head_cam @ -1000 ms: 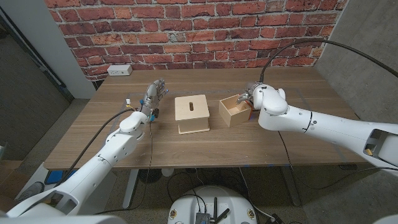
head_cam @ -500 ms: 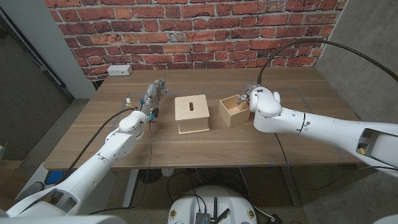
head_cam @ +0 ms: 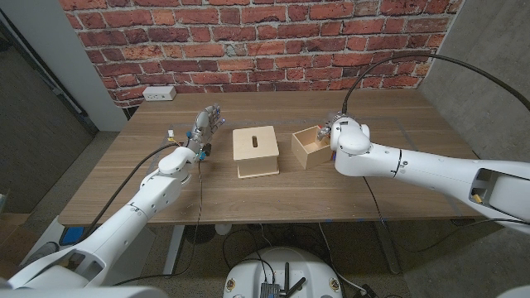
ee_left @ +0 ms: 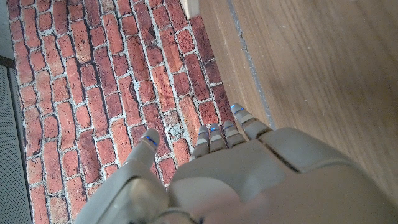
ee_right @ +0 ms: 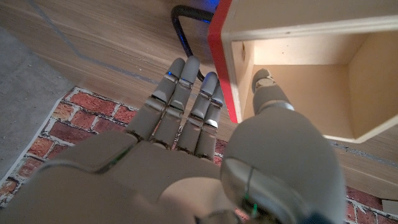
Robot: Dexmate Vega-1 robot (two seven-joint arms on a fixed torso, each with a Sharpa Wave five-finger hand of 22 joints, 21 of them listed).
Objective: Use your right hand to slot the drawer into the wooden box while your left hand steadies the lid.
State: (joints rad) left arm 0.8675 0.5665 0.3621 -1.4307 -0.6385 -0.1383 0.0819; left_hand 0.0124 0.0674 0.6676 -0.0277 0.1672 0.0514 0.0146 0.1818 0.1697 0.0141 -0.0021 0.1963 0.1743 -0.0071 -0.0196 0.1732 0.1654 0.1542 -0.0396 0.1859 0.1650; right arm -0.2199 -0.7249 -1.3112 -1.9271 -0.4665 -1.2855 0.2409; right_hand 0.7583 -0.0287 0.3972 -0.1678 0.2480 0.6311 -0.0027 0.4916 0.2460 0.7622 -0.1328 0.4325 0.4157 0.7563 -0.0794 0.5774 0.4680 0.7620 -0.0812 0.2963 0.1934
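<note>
Right hand (head_cam: 333,131) pinches drawer (head_cam: 311,146) wall, frame centre-right; wooden box (head_cam: 257,150) just left. Left hand (head_cam: 204,126) spread, off lid.

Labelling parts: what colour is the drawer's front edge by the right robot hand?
Red, on the drawer; clearest in the right wrist view.

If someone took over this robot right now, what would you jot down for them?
Right hand grips the drawer's red-edged wall, thumb inside, other fingers outside.
Left hand is open, raised left of the wooden box, touching nothing.
Drawer sits on the table to the right of the box, apart from it.
Done: drawer gripped.
Left: steady the lid, slot the drawer in.
</note>
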